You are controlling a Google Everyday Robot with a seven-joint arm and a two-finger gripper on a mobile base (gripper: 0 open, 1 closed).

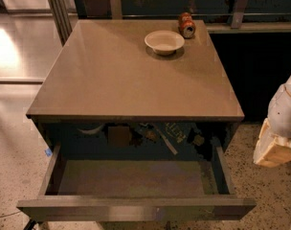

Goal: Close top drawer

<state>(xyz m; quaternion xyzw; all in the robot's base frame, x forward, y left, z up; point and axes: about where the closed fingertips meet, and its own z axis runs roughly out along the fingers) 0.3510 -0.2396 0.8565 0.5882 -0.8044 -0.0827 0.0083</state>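
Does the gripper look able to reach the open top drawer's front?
Probably yes: the gripper hangs right of the cabinet, near the pulled-out top drawer, and nothing stands between it and the drawer front.

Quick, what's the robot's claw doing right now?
Gripper: at the right edge, apart from the open top drawer; open or closed cannot be told.
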